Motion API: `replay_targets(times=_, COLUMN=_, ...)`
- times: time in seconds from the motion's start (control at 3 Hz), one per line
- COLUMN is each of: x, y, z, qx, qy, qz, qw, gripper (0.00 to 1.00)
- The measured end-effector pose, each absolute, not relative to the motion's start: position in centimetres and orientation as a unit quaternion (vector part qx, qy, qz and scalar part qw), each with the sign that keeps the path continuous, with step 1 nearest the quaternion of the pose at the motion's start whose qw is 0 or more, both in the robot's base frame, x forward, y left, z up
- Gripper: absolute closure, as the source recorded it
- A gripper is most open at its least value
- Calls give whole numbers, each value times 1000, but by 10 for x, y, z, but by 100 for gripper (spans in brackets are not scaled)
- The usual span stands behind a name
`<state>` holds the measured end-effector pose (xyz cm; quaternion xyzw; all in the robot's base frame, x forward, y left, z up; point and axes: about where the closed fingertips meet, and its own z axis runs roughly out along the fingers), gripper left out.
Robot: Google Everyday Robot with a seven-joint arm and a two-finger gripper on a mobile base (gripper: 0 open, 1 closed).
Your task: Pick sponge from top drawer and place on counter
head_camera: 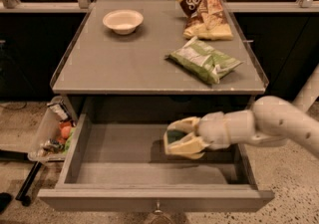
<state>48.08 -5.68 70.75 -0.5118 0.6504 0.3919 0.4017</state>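
Cream gripper (170, 141) over grey top drawer (119, 144), dark green sponge (176, 135), grey counter (124, 63), white bowl (122, 20), green snack bag (204, 59)

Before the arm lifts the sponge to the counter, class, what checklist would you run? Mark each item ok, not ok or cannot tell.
1. Sponge gripped by the end effector: ok, the fingers are closed around it, over the right part of the drawer.
2. Sponge lifted off the drawer floor: cannot tell from this one view.
3. Drawer pulled open enough to lift straight out: ok.
4. Bare spot on the counter: ok, the left and middle front are free.
5. Bowl, green bag and chip bag away from that spot: ok.
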Motion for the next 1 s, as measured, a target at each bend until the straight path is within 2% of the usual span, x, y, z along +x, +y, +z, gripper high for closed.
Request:
replay_targets(times=0.33, x=502, y=-118, z=768, qx=-491, qy=641, qz=400, qw=434, gripper=100)
replay_targets(times=1.0, x=513, y=-129, z=798, qx=-503, qy=624, qz=390, qw=453, gripper=100)
